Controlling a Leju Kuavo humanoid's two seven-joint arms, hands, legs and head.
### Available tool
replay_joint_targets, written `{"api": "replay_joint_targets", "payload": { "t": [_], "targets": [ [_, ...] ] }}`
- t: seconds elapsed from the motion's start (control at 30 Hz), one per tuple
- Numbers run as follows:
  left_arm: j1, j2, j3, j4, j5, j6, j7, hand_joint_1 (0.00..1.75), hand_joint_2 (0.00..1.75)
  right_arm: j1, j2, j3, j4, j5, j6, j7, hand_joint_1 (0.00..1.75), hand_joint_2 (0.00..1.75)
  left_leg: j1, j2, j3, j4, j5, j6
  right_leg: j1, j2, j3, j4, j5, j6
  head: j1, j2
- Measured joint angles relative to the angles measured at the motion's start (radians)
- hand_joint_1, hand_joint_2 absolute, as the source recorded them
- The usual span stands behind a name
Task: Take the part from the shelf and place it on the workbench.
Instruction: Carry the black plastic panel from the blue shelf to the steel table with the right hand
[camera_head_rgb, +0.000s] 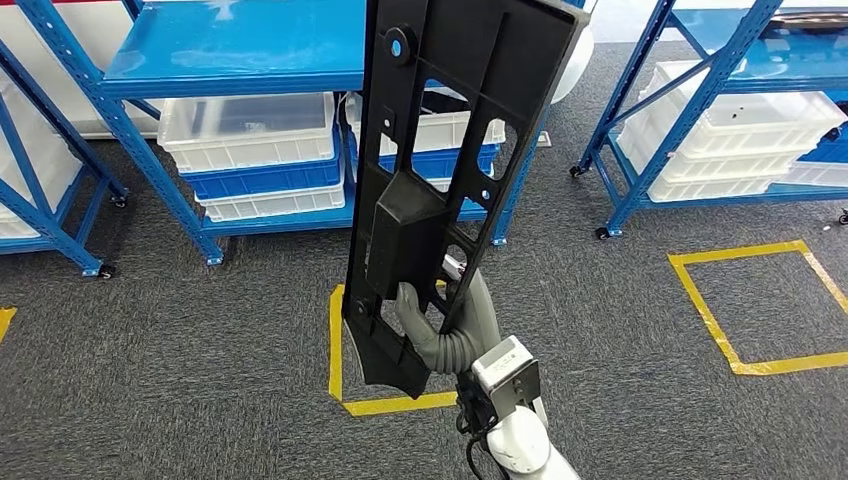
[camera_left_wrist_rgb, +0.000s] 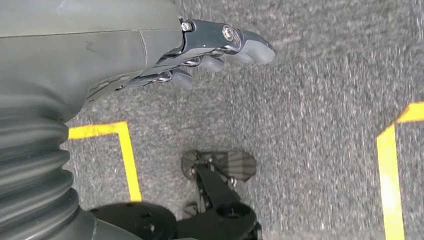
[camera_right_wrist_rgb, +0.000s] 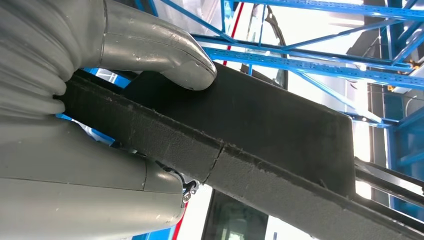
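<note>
A long black plastic part (camera_head_rgb: 440, 150) with several cut-outs and a raised block in its middle stands upright in front of me, above the carpet. My right hand (camera_head_rgb: 425, 325) grips it near its lower end. In the right wrist view the grey thumb (camera_right_wrist_rgb: 165, 55) presses on the black part (camera_right_wrist_rgb: 260, 130) and the palm lies under its edge. My left hand (camera_left_wrist_rgb: 200, 50) hangs over the grey carpet with its fingers apart and nothing in them.
A blue shelf rack (camera_head_rgb: 235, 50) with white bins (camera_head_rgb: 250, 130) and a blue bin stands behind the part. Another blue rack (camera_head_rgb: 740, 70) with white bins is at the right. Yellow tape squares (camera_head_rgb: 760, 300) mark the grey carpet.
</note>
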Motion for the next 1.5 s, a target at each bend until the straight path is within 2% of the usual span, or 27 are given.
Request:
{"api": "replay_joint_targets", "payload": {
  "t": [0.23, 0.3, 0.37, 0.43, 0.5, 0.53, 0.57, 0.6, 0.67, 0.7, 0.73, 0.77, 0.83, 0.9, 0.97, 1.03, 1.07, 1.1, 1.13, 1.2, 1.23, 1.27, 1.3, 1.37, 1.4, 1.43, 1.5],
  "targets": [
    [0.0, 0.0, 0.0, 0.0, -0.001, 0.001, 0.002, 0.0, 1.75, 0.0, -0.002, 0.0, 0.0, 0.018, 0.008, -0.006, 1.75, 1.75, -0.003, 0.001, -0.005, 0.002, 0.004, 0.007, -0.001, 0.0, -0.005, -0.002, 0.007, 0.011, -0.001, 0.0],
    [0.0, 0.0, 0.0, 0.0, -0.001, 0.002, 0.002, 0.0, 1.75, 0.0, -0.003, 0.0, 0.0, 0.031, 0.009, -0.011, 1.75, 1.75, -0.005, 0.001, -0.006, 0.0, 0.007, 0.015, -0.003, 0.0, -0.004, -0.007, 0.012, 0.019, -0.001, 0.0],
    [0.0, -0.001, 0.0, 0.0, -0.002, 0.002, 0.002, 0.0, 1.75, -0.001, -0.002, 0.0, 0.0, 0.041, 0.009, -0.012, 1.75, 1.75, 0.001, 0.0, 0.0, -0.019, 0.018, 0.027, -0.003, 0.0, -0.009, -0.002, 0.009, 0.025, -0.001, 0.0],
    [-0.001, -0.002, 0.0, 0.0, -0.003, 0.002, 0.002, 0.0, 1.75, -0.001, -0.003, 0.0, 0.0, 0.047, 0.008, -0.013, 1.75, 1.75, 0.01, -0.002, 0.006, -0.039, 0.033, 0.035, -0.002, 0.0, -0.039, 0.061, -0.029, 0.02, 0.001, 0.0],
    [-0.001, -0.002, 0.0, 0.0, -0.004, 0.002, 0.002, 0.0, 1.75, 0.0, -0.006, 0.0, 0.001, 0.051, 0.008, -0.014, 1.75, 1.75, 0.013, -0.008, 0.0, -0.044, 0.04, 0.033, -0.009, 0.001, -0.096, 0.19, -0.091, 0.016, 0.002, 0.0],
    [-0.001, -0.002, 0.0, 0.0, -0.005, 0.002, 0.002, 0.0, 1.75, 0.002, -0.008, 0.0, 0.002, 0.053, 0.008, -0.014, 1.75, 1.75, 0.016, -0.013, -0.004, -0.044, 0.043, 0.03, -0.014, 0.001, -0.12, 0.246, -0.112, 0.02, 0.002, 0.0],
    [-0.001, -0.002, 0.0, 0.0, -0.005, 0.002, 0.003, 0.0, 1.75, 0.004, -0.01, 0.0, 0.003, 0.054, 0.008, -0.014, 1.75, 1.75, 0.019, -0.02, -0.008, -0.043, 0.046, 0.025, -0.02, 0.001, -0.129, 0.272, -0.12, 0.028, 0.001, 0.0],
    [-0.001, -0.003, 0.0, 0.0, -0.006, 0.002, 0.004, 0.0, 1.75, 0.005, -0.012, 0.0, 0.004, 0.055, 0.008, -0.014, 1.75, 1.75, 0.024, -0.029, -0.012, -0.042, 0.049, 0.018, -0.027, 0.001, -0.116, 0.255, -0.11, 0.041, 0.001, 0.0],
    [-0.001, -0.003, 0.0, 0.0, -0.007, 0.002, 0.004, 0.0, 1.75, 0.006, -0.013, 0.0, 0.005, 0.056, 0.008, -0.014, 1.75, 1.75, 0.036, -0.051, -0.018, -0.039, 0.053, 0.0, -0.044, 0.018, -0.039, 0.12, -0.064, 0.072, 0.002, 0.0],
    [-0.001, -0.003, 0.0, 0.0, -0.008, 0.002, 0.004, 0.0, 1.75, 0.006, -0.013, 0.0, 0.005, 0.057, 0.008, -0.014, 1.75, 1.75, 0.038, -0.061, -0.022, -0.036, 0.055, -0.011, -0.048, 0.033, -0.003, 0.054, -0.044, 0.08, 0.004, 0.0],
    [-0.001, -0.002, 0.0, -0.001, -0.008, 0.002, 0.004, 0.0, 1.75, 0.007, -0.013, 0.0, 0.006, 0.057, 0.008, -0.015, 1.75, 1.75, 0.039, -0.071, -0.025, -0.034, 0.056, -0.022, -0.05, 0.045, 0.019, 0.013, -0.034, 0.077, 0.005, 0.0],
    [-0.001, -0.001, 0.0, -0.002, -0.009, 0.002, 0.004, 0.0, 1.75, 0.008, -0.014, 0.0, 0.006, 0.058, 0.008, -0.015, 1.75, 1.75, 0.038, -0.079, -0.028, -0.034, 0.06, -0.031, -0.049, 0.052, 0.027, -0.002, -0.031, 0.068, 0.006, 0.0],
    [0.003, 0.0, 0.0, -0.002, -0.01, 0.002, 0.005, 0.0, 1.75, 0.011, -0.015, 0.0, 0.006, 0.06, 0.008, -0.016, 1.75, 1.75, 0.04, -0.09, -0.032, -0.043, 0.07, -0.047, -0.044, 0.039, 0.023, 0.008, -0.026, 0.041, 0.003, 0.0],
    [0.005, 0.0, 0.0, -0.002, -0.01, 0.002, 0.005, 0.0, 1.75, 0.012, -0.014, 0.0, 0.006, 0.061, 0.008, -0.016, 1.75, 1.75, 0.04, -0.061, -0.044, -0.023, 0.057, -0.053, -0.042, 0.021, 0.022, 0.01, -0.02, 0.022, -0.003, 0.0],
    [0.004, 0.0, 0.0, -0.002, -0.01, 0.002, 0.005, 0.0, 1.75, 0.012, -0.013, 0.0, 0.007, 0.061, 0.008, -0.017, 1.75, 1.75, 0.035, -0.013, -0.088, 0.082, -0.005, -0.048, -0.035, -0.001, 0.021, 0.009, -0.018, 0.005, -0.009, 0.0],
    [0.003, -0.001, 0.0, -0.002, -0.011, 0.002, 0.006, 0.0, 1.75, 0.015, -0.013, -0.001, 0.007, 0.061, 0.008, -0.017, 1.75, 1.75, 0.03, 0.003, -0.148, 0.223, -0.07, -0.042, -0.022, -0.025, 0.019, 0.01, -0.018, -0.004, -0.011, 0.0],
    [0.003, -0.001, 0.0, -0.002, -0.012, 0.002, 0.006, 0.0, 1.75, 0.016, -0.013, -0.001, 0.008, 0.061, 0.008, -0.017, 1.75, 1.75, 0.027, 0.005, -0.162, 0.26, -0.08, -0.038, -0.016, -0.037, 0.019, 0.01, -0.019, -0.006, -0.011, 0.0],
    [0.004, -0.001, 0.0, -0.002, -0.012, 0.002, 0.006, 0.0, 1.75, 0.017, -0.013, -0.001, 0.008, 0.061, 0.008, -0.017, 1.75, 1.75, 0.024, 0.007, -0.155, 0.258, -0.072, -0.032, -0.011, -0.048, 0.02, 0.01, -0.02, -0.008, -0.011, 0.0],
    [0.004, -0.001, 0.0, -0.002, -0.012, 0.002, 0.006, 0.0, 1.75, 0.018, -0.013, -0.001, 0.008, 0.061, 0.008, -0.017, 1.75, 1.75, 0.02, 0.013, -0.129, 0.216, -0.048, -0.024, -0.007, -0.06, 0.022, 0.01, -0.021, -0.01, -0.011, 0.0],
    [0.002, 0.0, 0.0, -0.002, -0.012, 0.002, 0.006, 0.0, 1.75, 0.017, -0.013, -0.001, 0.008, 0.062, 0.008, -0.017, 1.75, 1.75, 0.006, 0.054, -0.05, 0.081, 0.001, -0.008, 0.001, -0.081, 0.027, 0.011, -0.025, -0.011, -0.011, 0.0],
    [0.001, 0.0, 0.0, -0.002, -0.013, 0.002, 0.005, 0.0, 1.75, 0.017, -0.013, -0.002, 0.008, 0.062, 0.008, -0.017, 1.75, 1.75, -0.001, 0.071, -0.025, 0.032, 0.014, -0.001, 0.006, -0.091, 0.028, 0.012, -0.027, -0.01, -0.01, 0.0],
    [0.0, 0.0, 0.0, -0.002, -0.013, 0.002, 0.005, 0.0, 1.75, 0.017, -0.013, -0.002, 0.008, 0.063, 0.008, -0.017, 1.75, 1.75, -0.007, 0.082, -0.013, 0.006, 0.017, 0.003, 0.01, -0.101, 0.028, 0.013, -0.029, -0.009, -0.009, 0.0],
    [-0.001, 0.0, 0.0, -0.002, -0.014, 0.002, 0.005, 0.0, 1.75, 0.017, -0.013, -0.002, 0.008, 0.064, 0.008, -0.017, 1.75, 1.75, -0.012, 0.077, -0.015, 0.002, 0.016, 0.006, 0.013, -0.111, 0.028, 0.013, -0.03, -0.005, -0.008, 0.0],
    [0.0, -0.001, 0.0, -0.002, -0.015, 0.002, 0.005, 0.0, 1.75, 0.017, -0.012, -0.002, 0.008, 0.065, 0.008, -0.018, 1.75, 1.75, -0.011, 0.05, -0.02, -0.003, 0.022, 0.015, 0.01, -0.124, 0.027, 0.014, -0.034, 0.002, -0.008, 0.0],
    [0.001, -0.002, 0.0, -0.002, -0.016, 0.002, 0.005, 0.0, 1.75, 0.017, -0.012, -0.001, 0.007, 0.066, 0.008, -0.018, 1.75, 1.75, -0.009, 0.037, -0.021, -0.007, 0.026, 0.021, 0.008, -0.11, 0.021, 0.027, -0.044, 0.005, -0.007, 0.0],
    [0.0, -0.002, 0.0, -0.002, -0.017, 0.002, 0.004, 0.0, 1.75, 0.017, -0.013, -0.001, 0.007, 0.067, 0.008, -0.019, 1.75, 1.75, -0.005, 0.025, -0.022, -0.011, 0.031, 0.027, 0.005, -0.083, 0.006, 0.061, -0.063, 0.006, -0.005, 0.0],
    [-0.002, -0.002, 0.001, -0.002, -0.018, 0.001, 0.004, 0.0, 1.75, 0.021, -0.017, -0.001, 0.007, 0.068, 0.008, -0.02, 1.75, 1.75, -0.002, -0.002, -0.027, -0.013, 0.037, 0.036, 0.0, -0.024, -0.053, 0.185, -0.12, 0.001, -0.002, 0.0]
  ]
}}
